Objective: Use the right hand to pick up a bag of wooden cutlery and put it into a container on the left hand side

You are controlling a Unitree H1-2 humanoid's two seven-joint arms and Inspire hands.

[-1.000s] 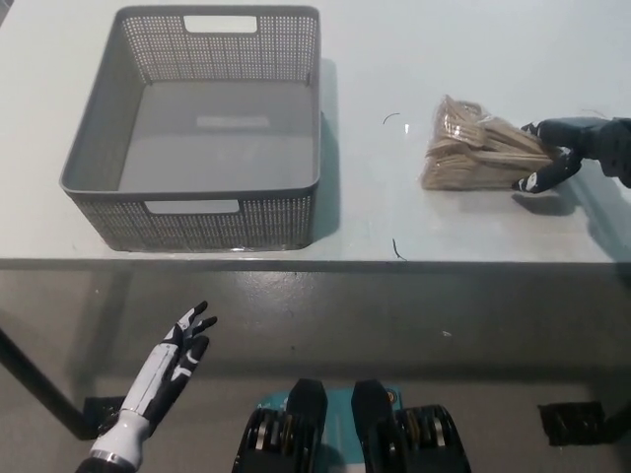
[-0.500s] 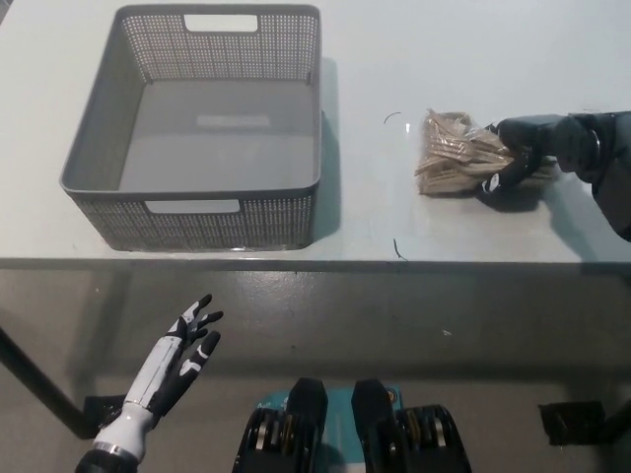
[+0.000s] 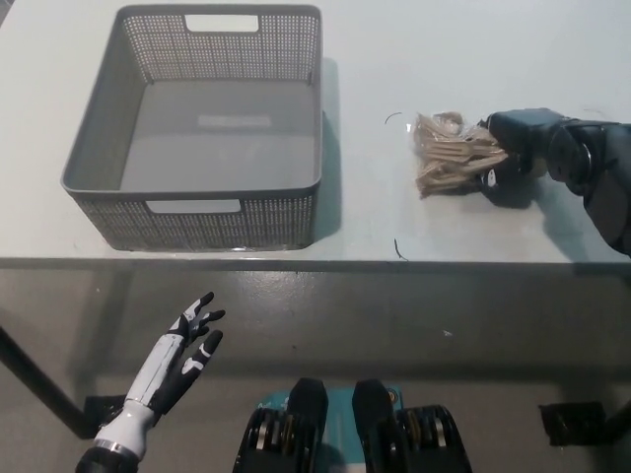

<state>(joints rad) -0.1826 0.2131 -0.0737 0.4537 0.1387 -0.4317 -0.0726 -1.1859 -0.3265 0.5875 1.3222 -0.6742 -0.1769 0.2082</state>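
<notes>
Nearest the robot, the white left hand (image 3: 173,370) hangs low at the lower left, below the front edge of the table. Its fingers are spread and it holds nothing. It has no part in this task, so it waits out of the way.

Beyond it, the pale, smooth-topped table (image 3: 513,49) carries everything else. At its right side the black right hand (image 3: 518,148) comes in from the right edge, its fingers curled tight round the right end of the crumpled clear plastic bag of pale wooden cutlery (image 3: 444,155). The grip on one end is likely the end that was easiest to reach from that side. It leaves the rest of the bag sticking out leftward, towards where it has to go. The bag lies near the table top, and I cannot tell whether it rests there or has just cleared it. Two short dark thread-like scraps (image 3: 397,248) lie on the table, one just beyond the bag's left end and one near the front edge. Neither touches the bag.

Further left and reaching to the far side stands the grey perforated plastic basket (image 3: 99,212), rectangular, open-topped and with nothing in it. It is well apart from the bag. Its walls are tall, so by my judgement the bag must be lifted clear of the near right rim before it is carried across and let go.
</notes>
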